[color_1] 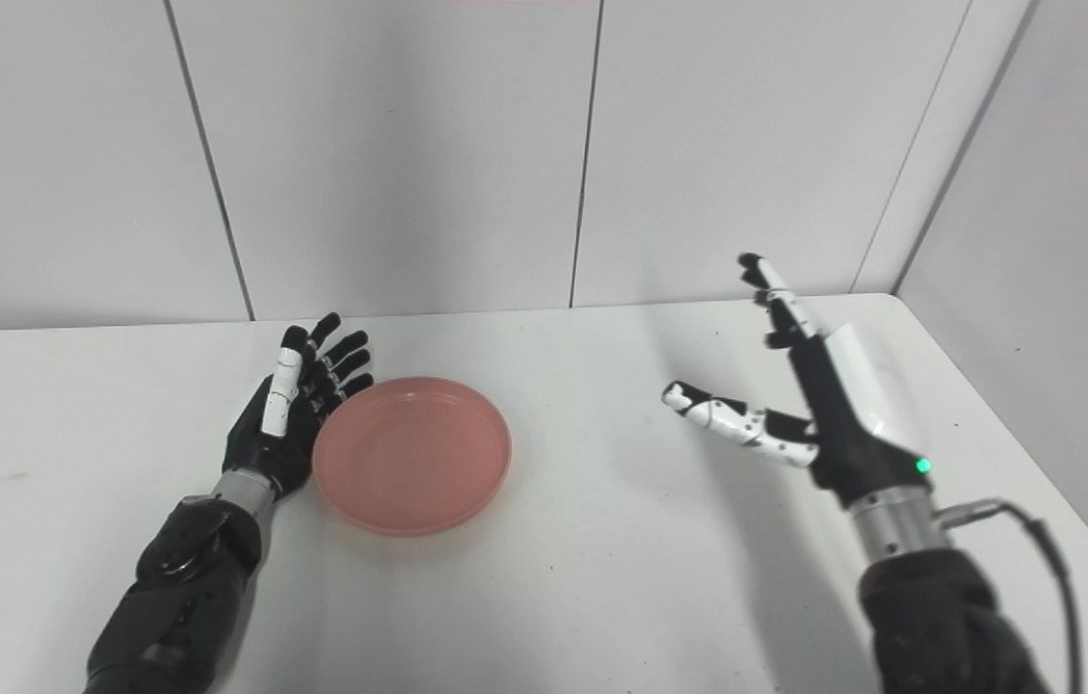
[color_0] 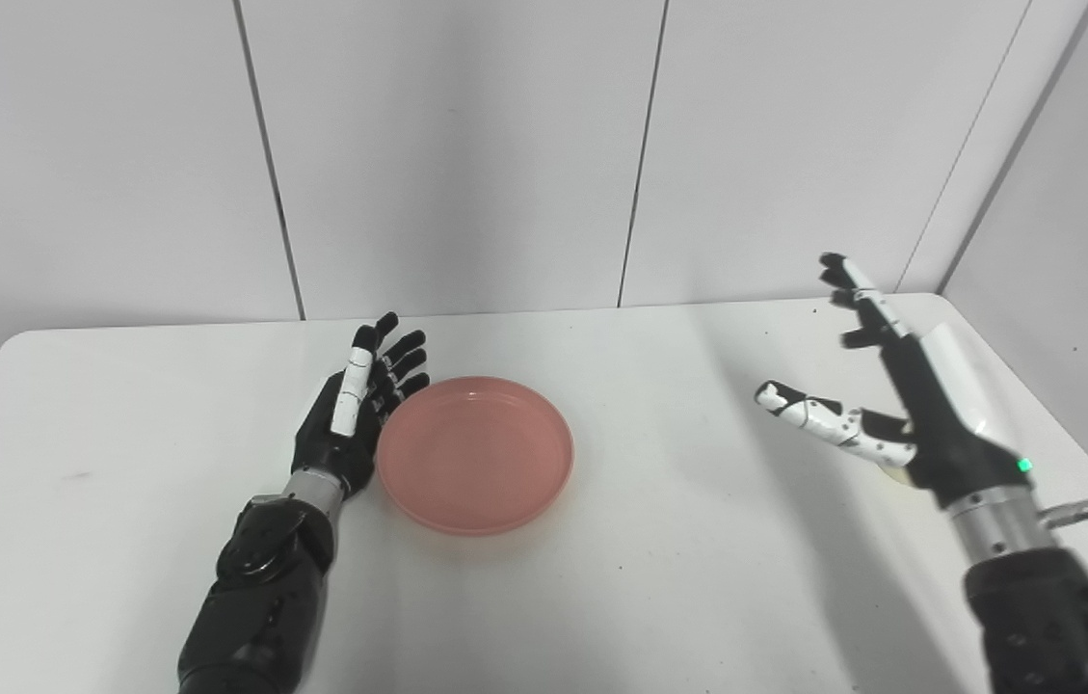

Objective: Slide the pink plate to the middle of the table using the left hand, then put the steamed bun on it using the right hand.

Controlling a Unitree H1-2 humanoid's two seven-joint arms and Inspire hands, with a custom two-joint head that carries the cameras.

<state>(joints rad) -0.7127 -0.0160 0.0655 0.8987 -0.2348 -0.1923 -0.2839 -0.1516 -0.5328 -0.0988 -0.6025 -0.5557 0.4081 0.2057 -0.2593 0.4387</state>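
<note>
Both arms in black padded sleeves, silver metal wrist cuffs. Black left hand (color_0: 343,416) with white finger segments. Black-and-white right hand (color_0: 900,405), green LED at wrist, black cable trailing off cuff.

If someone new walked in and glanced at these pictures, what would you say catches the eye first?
The pink plate stands out, empty, on the white table a little left of the middle. The left hand lies open right at the plate's left rim. At the right, the right hand is raised with its fingers spread, holding nothing; a sliver of something pale shows just under it.
</note>
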